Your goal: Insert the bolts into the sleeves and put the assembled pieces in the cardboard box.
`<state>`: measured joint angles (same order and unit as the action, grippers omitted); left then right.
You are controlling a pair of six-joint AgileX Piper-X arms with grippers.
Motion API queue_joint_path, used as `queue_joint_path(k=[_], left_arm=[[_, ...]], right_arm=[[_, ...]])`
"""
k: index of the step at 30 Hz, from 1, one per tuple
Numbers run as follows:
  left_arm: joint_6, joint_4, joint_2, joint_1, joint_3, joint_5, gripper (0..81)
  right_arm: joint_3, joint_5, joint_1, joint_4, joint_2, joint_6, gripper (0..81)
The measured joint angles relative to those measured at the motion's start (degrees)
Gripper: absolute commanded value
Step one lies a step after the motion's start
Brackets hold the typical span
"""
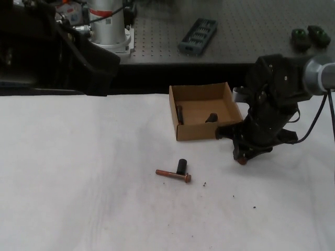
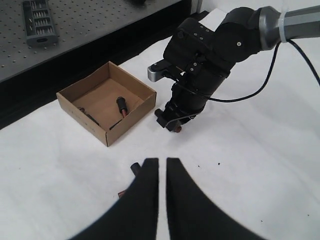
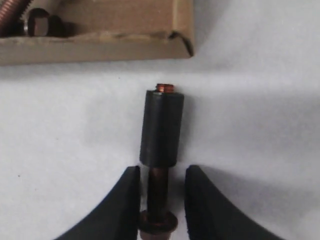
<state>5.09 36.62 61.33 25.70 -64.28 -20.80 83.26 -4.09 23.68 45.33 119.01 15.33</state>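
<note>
The cardboard box (image 1: pixel 177 112) stands open on the white cloth, with two assembled pieces (image 1: pixel 211 118) lying inside it. A loose copper bolt (image 1: pixel 172 175) lies in front of the box, a loose black sleeve (image 1: pixel 181 166) touching it. Just right of the box's front corner, my right gripper (image 3: pixel 161 170) is closing on a copper bolt (image 3: pixel 158 222) that carries a black sleeve (image 3: pixel 161 127), its tip toward the box wall (image 3: pixel 95 42). My left gripper (image 2: pixel 162 161) hangs high up, to the left of the loose sleeve (image 2: pixel 135 169), fingers together and holding nothing.
Behind the cloth runs a perforated metal bench with a black bit holder (image 1: pixel 198 35), two green-and-black parts (image 1: pixel 309 36) and a silver cylinder base (image 1: pixel 107 23). The right arm's cable (image 1: pixel 314 125) loops at the far right. Small dark specks (image 1: pixel 204 184) dot the cloth.
</note>
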Motion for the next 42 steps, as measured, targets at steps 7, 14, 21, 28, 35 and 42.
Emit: queue_joint_path(k=[7,14,21,28,35,42], left_arm=[[0.0,0.0,0.0,0.0,0.0,0.0,4.4],[0.0,0.0,0.0,0.0,0.0,0.0,4.4],[0.0,0.0,0.0,0.0,0.0,0.0,4.4],[0.5,0.0,0.0,0.0,0.0,0.0,4.4],[2.2,0.0,0.0,0.0,0.0,0.0,4.4],[6.1,0.0,0.0,0.0,0.0,0.4,4.4]], right_arm=[[0.1,0.5,1.5,3.0,0.0,-5.0,4.0],[0.4,0.4,2.9,7.1,-0.2,-9.1,4.0],[0.4,0.1,5.0,16.8,-1.3,-17.8,4.0],[-1.6,-0.4,7.8,24.1,-7.4,-24.9,4.0],[-8.4,-2.4,10.6,24.6,-15.0,-32.6,4.0],[-17.8,-2.6,10.9,24.6,-19.8,-37.5,4.0]])
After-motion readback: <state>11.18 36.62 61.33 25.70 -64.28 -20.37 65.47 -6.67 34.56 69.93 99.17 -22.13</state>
